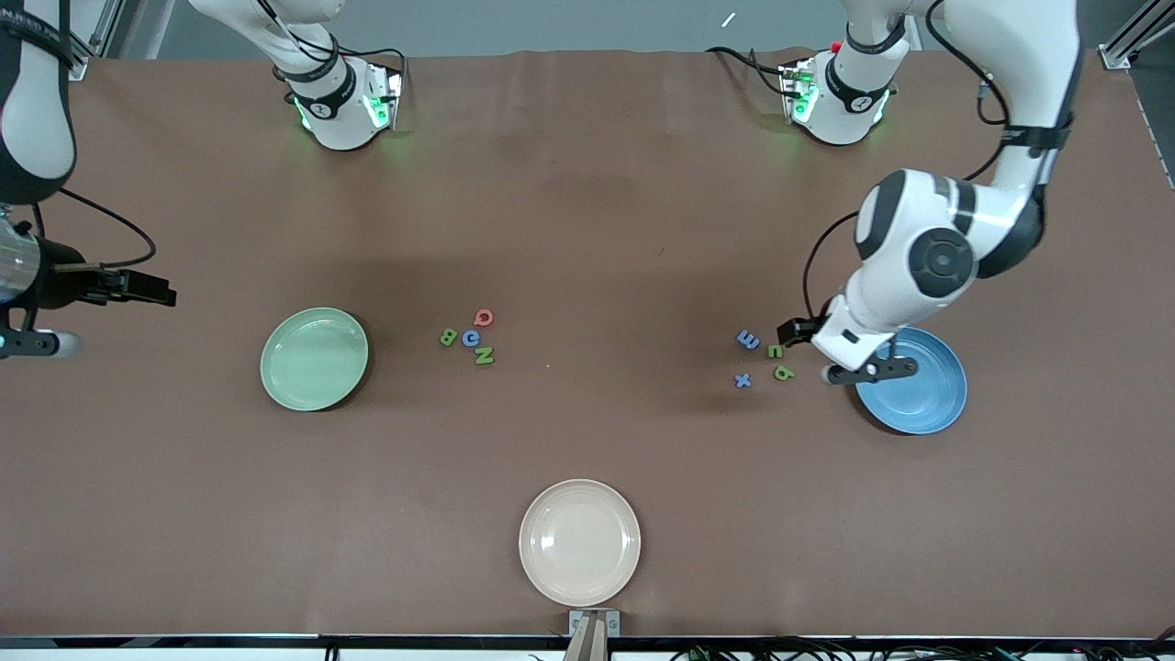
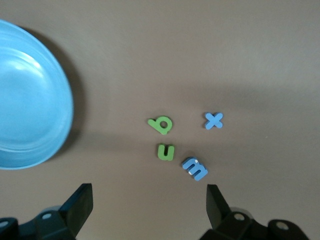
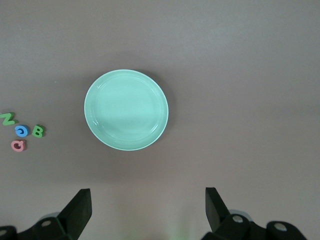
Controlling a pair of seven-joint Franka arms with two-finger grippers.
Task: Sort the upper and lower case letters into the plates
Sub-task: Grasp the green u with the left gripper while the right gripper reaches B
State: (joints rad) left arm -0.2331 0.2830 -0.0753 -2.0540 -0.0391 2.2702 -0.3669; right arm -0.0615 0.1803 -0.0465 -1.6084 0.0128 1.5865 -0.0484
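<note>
1. At the 9 o'clock edge of the front view you find the right gripper (image 1: 138, 286), up in the air over bare table at the right arm's end. Its fingers (image 3: 80, 207) stand wide apart and hold nothing.
2. The mint green plate (image 1: 314, 358) lies on the brown table (image 1: 587, 202), toward the right arm's end, with open cloth all round its rim.
3. The capitals form a tight cluster near the table's middle: red Q (image 1: 484, 318) at 12 o'clock, green B (image 1: 448, 337) at 9 o'clock, blue G (image 1: 471, 339) at the centre, green N (image 1: 484, 355) at 5 o'clock. You have clear room between the cluster and the mint green plate.
4. The cream plate (image 1: 579, 542) sits at 6 o'clock, close to the table edge nearest the front camera.
5. The small letters lie just beside the blue plate (image 1: 927, 404), apart from its rim: blue m (image 1: 748, 340), green u (image 1: 775, 351), green b (image 1: 783, 373), blue x (image 1: 743, 379).
6. The left gripper (image 1: 858, 363) hangs just off the blue plate's rim, on the side of the small letters. Its fingers (image 2: 80, 205) are spread wide, empty.
7. Apart from the letters themselves, you can read no label or brand.
</note>
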